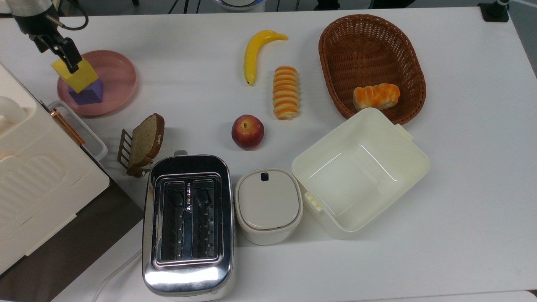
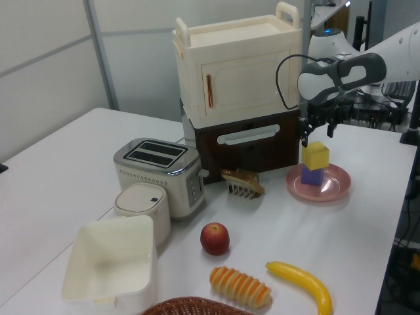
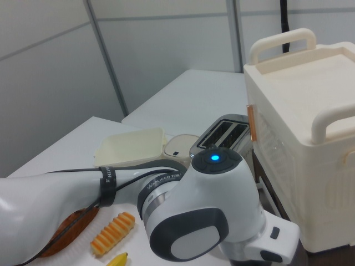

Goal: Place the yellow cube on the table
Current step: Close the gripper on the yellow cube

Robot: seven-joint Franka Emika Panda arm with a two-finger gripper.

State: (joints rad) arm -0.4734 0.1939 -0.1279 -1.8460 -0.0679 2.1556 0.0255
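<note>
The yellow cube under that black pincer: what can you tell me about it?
The yellow cube is a plain, matte, bright-yellow block with sharp edges. It sits on top of a purple cube, which stands on a round pink plate near the top view's left edge. It looks turned slightly askew over the purple one. The pincer is at its upper face.

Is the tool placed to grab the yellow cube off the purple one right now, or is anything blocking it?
Not quite: it still has to come down a little. The tool sits right at the top of the yellow cube, which rests on the purple cube on the pink plate. Nothing stands between them; the cabinet is close beside.
</note>
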